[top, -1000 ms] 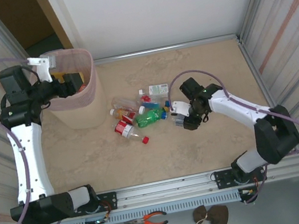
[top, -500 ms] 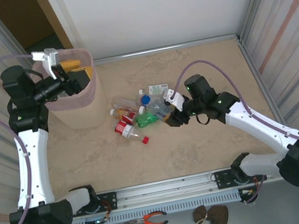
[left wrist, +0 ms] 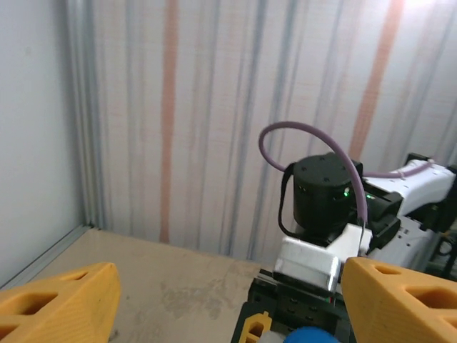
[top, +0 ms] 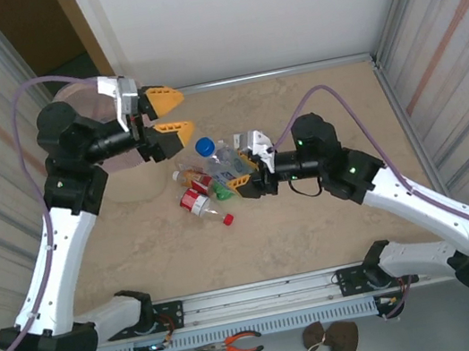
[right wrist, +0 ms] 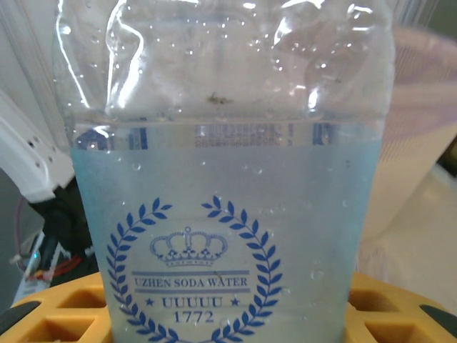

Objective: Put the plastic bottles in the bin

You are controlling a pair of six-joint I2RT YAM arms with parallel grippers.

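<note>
Clear plastic soda-water bottle w/ blue crown label [right wrist: 190, 286], empty: prob. light, thin-walled, slick, so you keep it clamped low at the label band in right gripper [top: 241, 177], over mid-table, short of pale pink ribbed bin [right wrist: 423, 107]; left gripper [top: 176, 113] jaws apart.

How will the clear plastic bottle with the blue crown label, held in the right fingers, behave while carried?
The clear plastic bottle is likely light for its size: it holds only droplets. No liquid will slosh and shift the weight. The smooth, droplet-speckled wall might slip between the orange right fingers.
</note>
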